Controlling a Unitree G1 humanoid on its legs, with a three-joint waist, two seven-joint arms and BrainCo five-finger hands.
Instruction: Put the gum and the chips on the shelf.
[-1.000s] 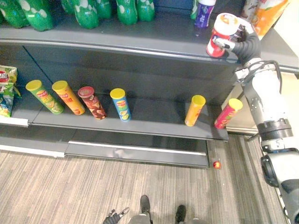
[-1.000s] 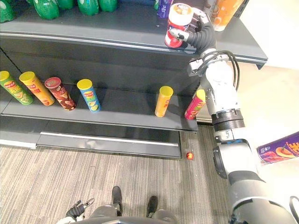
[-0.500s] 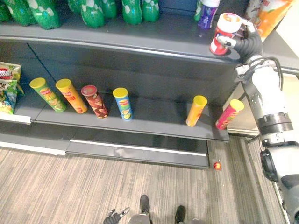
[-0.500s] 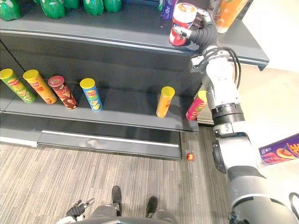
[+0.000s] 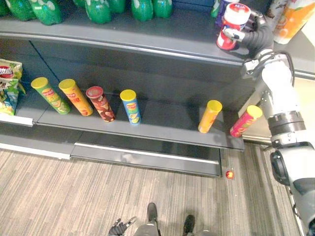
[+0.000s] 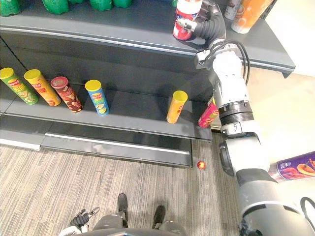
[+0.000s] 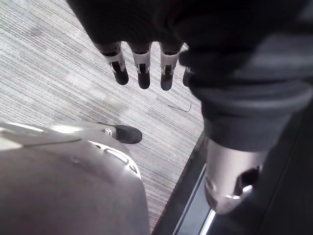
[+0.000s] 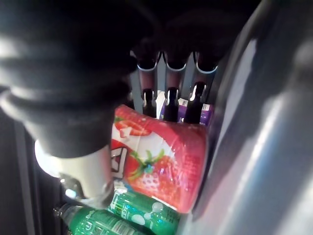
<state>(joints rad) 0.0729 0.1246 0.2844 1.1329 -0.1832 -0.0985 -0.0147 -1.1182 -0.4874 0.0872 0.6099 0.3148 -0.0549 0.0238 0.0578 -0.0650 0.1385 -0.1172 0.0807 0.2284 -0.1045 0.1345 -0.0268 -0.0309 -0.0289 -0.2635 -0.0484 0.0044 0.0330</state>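
The gum [image 5: 232, 25] is a red-and-white canister with strawberry print, upright over the front part of the upper shelf [image 5: 147, 35]. My right hand [image 5: 256, 34] is shut on it, fingers [image 8: 168, 103] and thumb curled round its side [image 8: 161, 161]. Whether its base rests on the shelf, I cannot tell. Several chips cans stand tilted on the lower shelf [image 5: 162, 125], among them a yellow can [image 5: 209, 115] and a pink can [image 5: 244, 121] below my right arm. My left hand [image 7: 142, 68] hangs low over the carpet, open, holding nothing.
Green bottles [image 5: 98, 9] line the back of the upper shelf. A purple bottle [image 5: 221, 6] stands just behind the gum and an orange bottle [image 5: 295, 17] to its right. Snack bags [image 5: 7, 86] stand on the lower shelf at the far left. A small red ball [image 5: 229, 174] lies on the floor. A purple can [image 6: 295, 166] shows at the right edge.
My right hand has carried the gum a little farther in over the upper shelf, closer to the purple bottle. The head view has shifted slightly. The left hand has stayed put.
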